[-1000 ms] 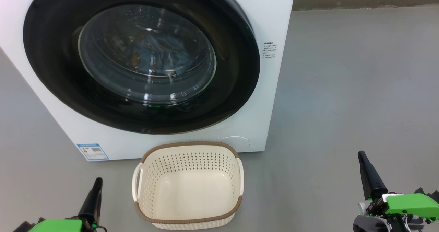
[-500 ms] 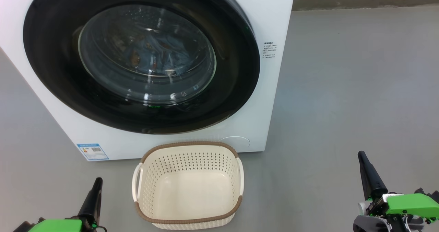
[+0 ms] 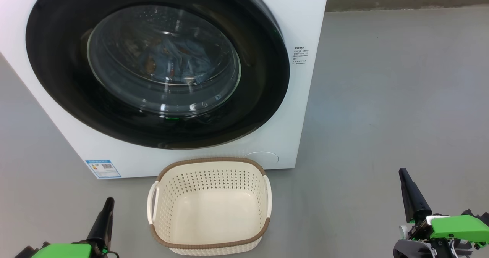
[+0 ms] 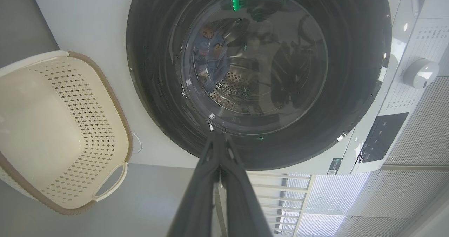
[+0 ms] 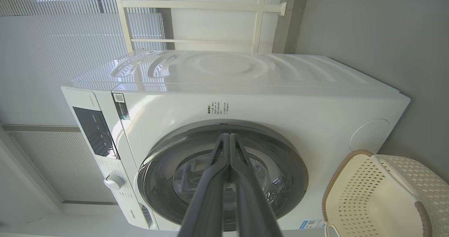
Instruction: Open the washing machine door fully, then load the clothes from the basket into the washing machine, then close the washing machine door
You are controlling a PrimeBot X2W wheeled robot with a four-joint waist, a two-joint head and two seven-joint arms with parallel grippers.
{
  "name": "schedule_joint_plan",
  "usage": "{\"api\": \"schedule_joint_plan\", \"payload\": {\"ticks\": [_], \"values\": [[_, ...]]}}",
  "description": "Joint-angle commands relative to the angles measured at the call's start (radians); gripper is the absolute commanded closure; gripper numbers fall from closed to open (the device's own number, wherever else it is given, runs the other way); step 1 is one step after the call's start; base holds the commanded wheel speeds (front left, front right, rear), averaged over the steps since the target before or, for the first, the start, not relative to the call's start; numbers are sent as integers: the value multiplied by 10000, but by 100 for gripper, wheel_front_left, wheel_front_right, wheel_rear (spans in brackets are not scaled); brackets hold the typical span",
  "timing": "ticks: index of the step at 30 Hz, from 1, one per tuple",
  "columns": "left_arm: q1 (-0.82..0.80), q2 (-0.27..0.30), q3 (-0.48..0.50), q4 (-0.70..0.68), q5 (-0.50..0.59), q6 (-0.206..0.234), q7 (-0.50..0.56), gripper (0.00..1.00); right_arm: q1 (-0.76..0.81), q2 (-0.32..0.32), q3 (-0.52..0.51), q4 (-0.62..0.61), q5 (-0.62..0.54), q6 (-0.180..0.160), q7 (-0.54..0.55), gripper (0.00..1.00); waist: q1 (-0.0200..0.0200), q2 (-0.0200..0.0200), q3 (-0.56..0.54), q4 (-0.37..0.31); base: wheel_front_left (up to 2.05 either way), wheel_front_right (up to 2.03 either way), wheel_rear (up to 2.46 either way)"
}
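Observation:
The white washing machine (image 3: pixel 301 109) stands ahead with its round black door (image 3: pixel 53 74) closed flat against the front. Through the glass porthole, blue clothes (image 3: pixel 179 61) with brown prints lie inside the drum; the left wrist view shows the clothes (image 4: pixel 210 60) too. The cream basket (image 3: pixel 209 206) with a brown rim sits on the floor before the machine, with nothing in it. My left gripper (image 3: pixel 108 202) is low at the basket's left, shut and holding nothing. My right gripper (image 3: pixel 402 171) is far right of the basket, shut and holding nothing. Both stay apart from machine and basket.
Grey floor (image 3: pixel 382 97) stretches wide to the right of the machine. A blue label (image 3: pixel 103 168) marks the machine's lower left corner. A control panel and knob (image 4: pixel 420 73) sit above the door. White blinds (image 5: pixel 70 26) and a window frame stand behind the machine.

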Motion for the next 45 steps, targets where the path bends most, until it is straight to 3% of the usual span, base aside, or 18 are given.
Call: {"api": "schedule_joint_plan", "payload": {"ticks": [1, 45], "values": [[-425, 119, 349, -176, -40, -29, 51, 100, -54, -9, 202, -249, 6, 16, 67, 100, 0, 0, 0, 0, 0, 0, 0], [-426, 110, 363, -175, -29, -29, 62, 100, -58, 16, 166, -247, -24, 16, 96, 100, 0, 0, 0, 0, 0, 0, 0]]}}
